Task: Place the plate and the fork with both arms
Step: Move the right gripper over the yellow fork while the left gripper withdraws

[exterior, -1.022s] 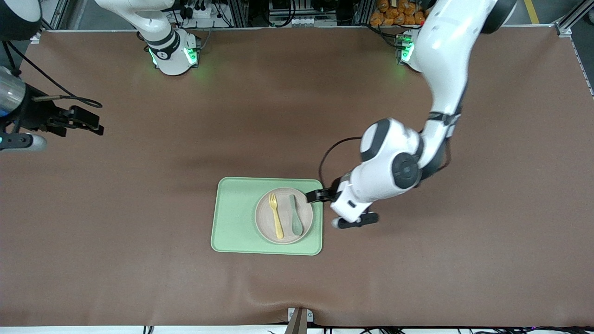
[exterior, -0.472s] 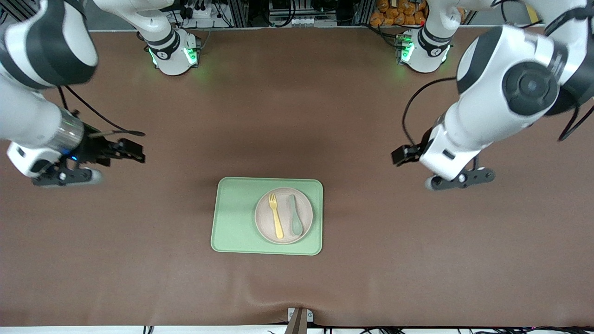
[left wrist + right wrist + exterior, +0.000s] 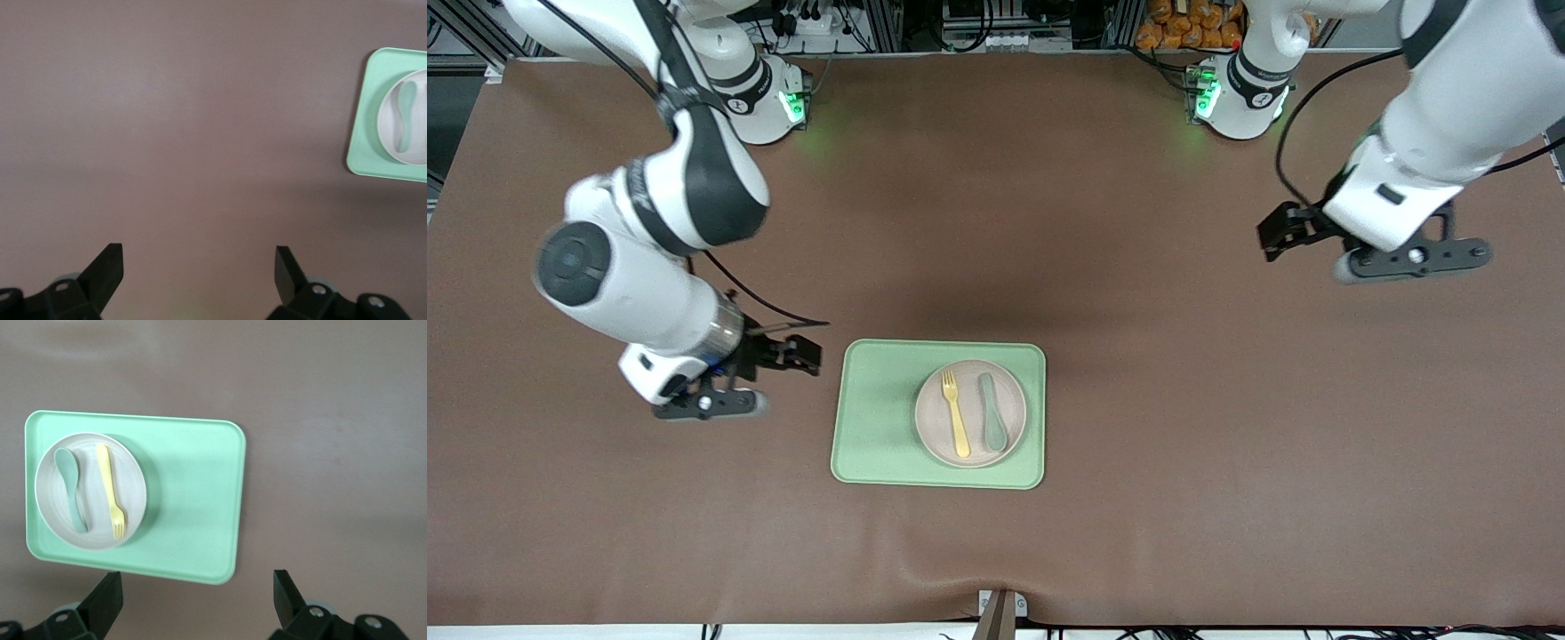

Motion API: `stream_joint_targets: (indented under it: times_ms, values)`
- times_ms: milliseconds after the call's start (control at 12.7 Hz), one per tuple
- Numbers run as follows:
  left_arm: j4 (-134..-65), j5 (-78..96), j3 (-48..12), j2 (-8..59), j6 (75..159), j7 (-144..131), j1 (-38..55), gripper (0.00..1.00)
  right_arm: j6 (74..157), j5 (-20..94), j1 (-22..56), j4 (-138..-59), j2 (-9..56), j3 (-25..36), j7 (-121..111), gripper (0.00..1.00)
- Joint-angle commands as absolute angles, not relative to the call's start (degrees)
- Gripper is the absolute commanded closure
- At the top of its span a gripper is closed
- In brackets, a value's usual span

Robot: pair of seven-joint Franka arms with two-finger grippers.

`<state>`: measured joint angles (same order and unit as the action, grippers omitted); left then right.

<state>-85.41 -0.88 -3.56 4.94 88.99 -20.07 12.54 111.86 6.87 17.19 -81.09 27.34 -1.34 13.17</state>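
The speckled beige plate (image 3: 970,444) lies on the green tray (image 3: 876,418), on the half toward the left arm's end. The pale-yellow fork (image 3: 956,414) lies on the plate, tines pointing away from the front camera. The right wrist view shows the plate (image 3: 133,493) and fork (image 3: 110,490). The plate's edge also shows in the left wrist view (image 3: 389,137). My right gripper (image 3: 796,354) (image 3: 197,576) is open and empty, up over the table by the tray's corner toward the right arm's end. My left gripper (image 3: 1280,233) (image 3: 198,251) is open and empty, high over bare table at the left arm's end.
A grey-green spoon (image 3: 992,413) (image 3: 73,493) lies on the plate beside the fork. The tray (image 3: 193,500) is bare on the half toward the right arm's end. Brown table lies all round it. A small bracket (image 3: 1000,609) sits at the table's front edge.
The left gripper has drawn up and away from the plate's rim to its own end of the table. The right arm has swung in toward the tray. Plate, fork and spoon have not moved.
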Motion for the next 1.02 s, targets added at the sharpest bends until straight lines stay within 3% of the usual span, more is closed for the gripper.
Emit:
stream_joint_targets:
  times_ms: [0, 629, 943]
  values:
    - [-89.38, -1.67, -4.13, 2.03, 90.53, -18.99, 10.9, 0.0, 112.59, 7.03, 20.99, -74.37, 34.96, -0.62, 16.07, 0.0]
    - [-90.0, -0.79, -3.96, -0.53, 89.82, -18.9, 7.83, 0.0, 126.82, 1.78, 28.03, -68.58, 48.67, -0.44, 20.92, 0.0]
    - [-89.74, -0.79, -3.96, -1.32, 88.86, -18.9, 7.73, 0.0, 127.09, -2.37, 31.9, -62.06, 55.1, -0.44, 21.01, 0.17]
